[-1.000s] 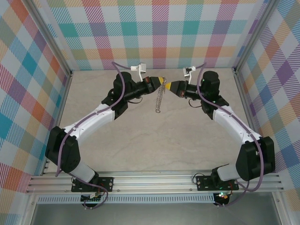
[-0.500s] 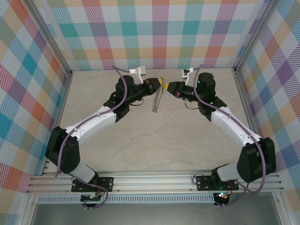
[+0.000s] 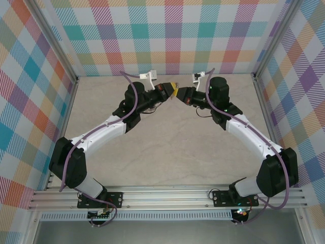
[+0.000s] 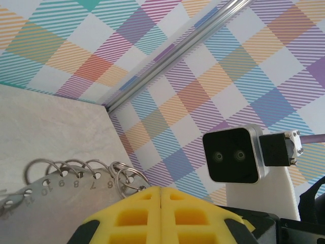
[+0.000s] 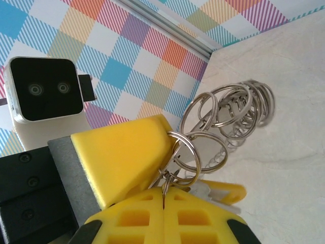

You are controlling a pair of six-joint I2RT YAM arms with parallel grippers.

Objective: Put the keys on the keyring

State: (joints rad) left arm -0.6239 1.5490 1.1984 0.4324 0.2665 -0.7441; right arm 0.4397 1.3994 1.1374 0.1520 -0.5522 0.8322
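Note:
The keyring (image 4: pixel 76 179) is a numbered silver plate carrying a row of split rings (image 5: pixel 231 114). My left gripper (image 4: pixel 161 189) is shut, and the keyring's end rings run in behind its fingertip (image 5: pixel 122 157). My right gripper (image 5: pixel 163 195) is shut too, with thin metal pinched in its seam where a ring meets the key's silver end. The key (image 5: pixel 226 192) has a yellow-orange head that sticks out to the right over my right finger. In the top view the left gripper (image 3: pixel 174 87) and right gripper (image 3: pixel 179 93) meet tip to tip, raised near the back wall.
The checked back wall (image 3: pixel 172 35) and its aluminium corner rail (image 4: pixel 172 53) stand close behind both grippers. The right wrist camera (image 4: pixel 233 155) faces the left one. Marbled table (image 3: pixel 172 152) lies open below and towards the arm bases.
My right gripper has moved left until it touches the left gripper's tip. The keyring hung down from the left gripper before; now it is mostly hidden under the grippers in the top view.

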